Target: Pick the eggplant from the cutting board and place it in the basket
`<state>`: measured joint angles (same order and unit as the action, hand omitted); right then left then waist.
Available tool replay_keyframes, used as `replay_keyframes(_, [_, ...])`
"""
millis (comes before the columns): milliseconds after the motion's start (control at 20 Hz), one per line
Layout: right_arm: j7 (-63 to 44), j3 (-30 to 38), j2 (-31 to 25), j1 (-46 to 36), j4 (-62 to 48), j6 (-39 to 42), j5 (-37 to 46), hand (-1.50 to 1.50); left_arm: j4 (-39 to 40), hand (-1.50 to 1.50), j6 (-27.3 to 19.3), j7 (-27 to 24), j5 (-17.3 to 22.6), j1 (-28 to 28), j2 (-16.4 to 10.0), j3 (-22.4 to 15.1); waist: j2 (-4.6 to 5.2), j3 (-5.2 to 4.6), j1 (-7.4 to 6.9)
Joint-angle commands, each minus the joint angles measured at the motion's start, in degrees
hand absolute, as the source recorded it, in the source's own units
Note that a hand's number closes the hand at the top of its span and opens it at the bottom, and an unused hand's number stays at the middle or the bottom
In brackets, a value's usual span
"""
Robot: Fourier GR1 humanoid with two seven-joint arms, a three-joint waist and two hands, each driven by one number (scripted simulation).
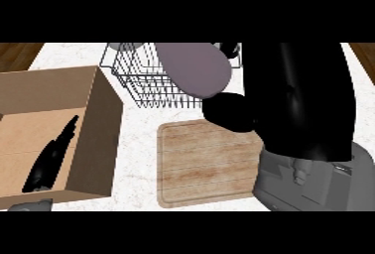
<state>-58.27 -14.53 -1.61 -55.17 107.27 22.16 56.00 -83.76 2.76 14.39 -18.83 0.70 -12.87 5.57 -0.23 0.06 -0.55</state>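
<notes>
Holding eggplant (192,67) over basket (139,85), right hand (293,99) fingers (230,113) curled round it; white marble counter (139,149), wood floor (18,52).

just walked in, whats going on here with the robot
The robot's right hand is curled round the eggplant and holds it up over the wire basket at the far side of the counter. It has not let go yet. The eggplant is already off the cutting board in the middle. The left hand rests open at the lower left, inside the cardboard box.
</notes>
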Motion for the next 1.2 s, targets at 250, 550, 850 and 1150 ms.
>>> replay_keyframes(250, [-9.0,0.0,1.6,-12.2,-15.6,-4.6,-7.5,1.50,2.3,0.00,0.0,-1.8,0.0,-0.8,0.3,0.8,0.15,-0.13,-0.43])
replay_keyframes(550, [-3.0,-2.2,1.6,-12.3,-29.6,-14.0,-7.6,1.50,2.2,0.00,-1.1,1.6,-2.0,2.5,2.4,-1.2,0.33,-0.11,-0.43])
replay_keyframes(850, [0.6,-0.2,1.6,-14.6,-41.2,-16.2,-5.7,1.50,0.1,0.00,0.0,0.6,-1.0,0.4,0.9,0.6,0.30,-0.09,-0.49])
replay_keyframes(1150, [0.3,-5.3,1.6,-16.8,-53.4,-29.2,-9.8,-1.50,-0.2,0.00,-0.2,1.8,-2.2,1.3,2.1,-0.8,0.52,-0.10,-1.67])
